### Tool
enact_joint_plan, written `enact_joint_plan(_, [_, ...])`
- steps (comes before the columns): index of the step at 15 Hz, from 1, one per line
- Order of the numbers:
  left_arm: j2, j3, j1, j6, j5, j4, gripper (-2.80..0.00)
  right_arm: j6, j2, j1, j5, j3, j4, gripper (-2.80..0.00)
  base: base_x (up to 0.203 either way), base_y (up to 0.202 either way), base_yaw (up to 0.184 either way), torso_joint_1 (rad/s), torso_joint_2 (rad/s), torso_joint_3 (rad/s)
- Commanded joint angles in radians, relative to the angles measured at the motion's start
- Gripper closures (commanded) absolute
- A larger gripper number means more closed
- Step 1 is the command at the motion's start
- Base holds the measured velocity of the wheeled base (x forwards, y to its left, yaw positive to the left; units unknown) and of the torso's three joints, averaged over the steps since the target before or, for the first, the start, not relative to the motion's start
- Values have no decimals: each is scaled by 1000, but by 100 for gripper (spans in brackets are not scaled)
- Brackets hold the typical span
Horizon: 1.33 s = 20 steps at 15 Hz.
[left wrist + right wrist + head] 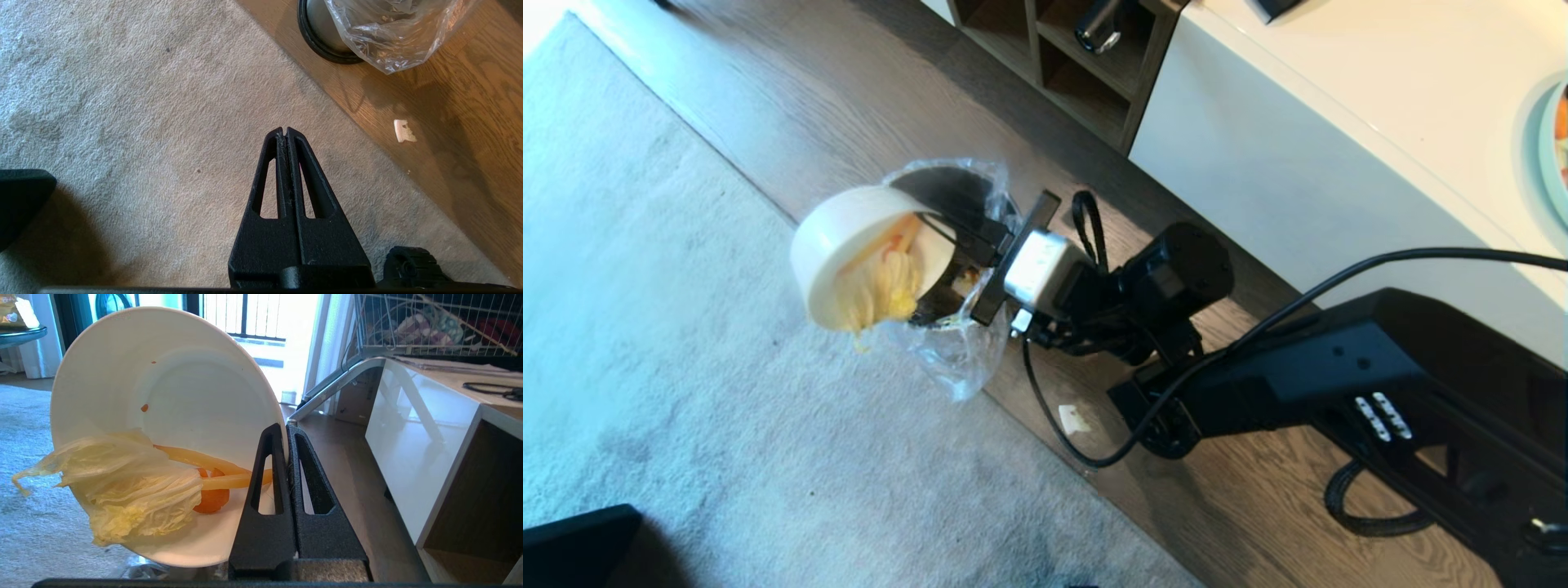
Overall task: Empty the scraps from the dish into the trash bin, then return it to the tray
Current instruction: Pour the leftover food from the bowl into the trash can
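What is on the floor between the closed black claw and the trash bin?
In the left wrist view, between the left gripper and the trash bin lies bare grey carpet, then wood floor. A small white scrap sits off to the side.

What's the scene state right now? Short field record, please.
dish: deep round white bowl, tipped on its side at the bin mouth
scraps: pale yellow limp leaf and strips plus a small round orange piece, hanging at the bowl's low rim, not yet out
bin: dark grey metal cylinder with clear plastic liner, on wood floor beside grey carpet
right gripper: jaws shut on the bowl's rim
left gripper: jaws shut, empty, above carpet
floor: small white fragment near the bin
tray: not in view
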Motion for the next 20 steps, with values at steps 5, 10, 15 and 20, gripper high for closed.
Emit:
enact_joint_plan(5, [0,0,0,-1,0,-1,0,-161,11,-33,35,-32,9,0,0,0,0,0,0,0])
enact_joint_plan(10, [0,0,0,-1,0,-1,0,-293,-10,-35,20,-40,98,0,0,0,0,0,0,0])
enact_joint_plan(15, [0,0,0,-1,0,-1,0,-393,-36,-41,-83,-69,136,0,0,0,0,0,0,0])
enact_joint_plan(20, [0,0,0,-1,0,-1,0,-439,-41,-40,-86,-137,119,0,0,0,0,0,0,0])
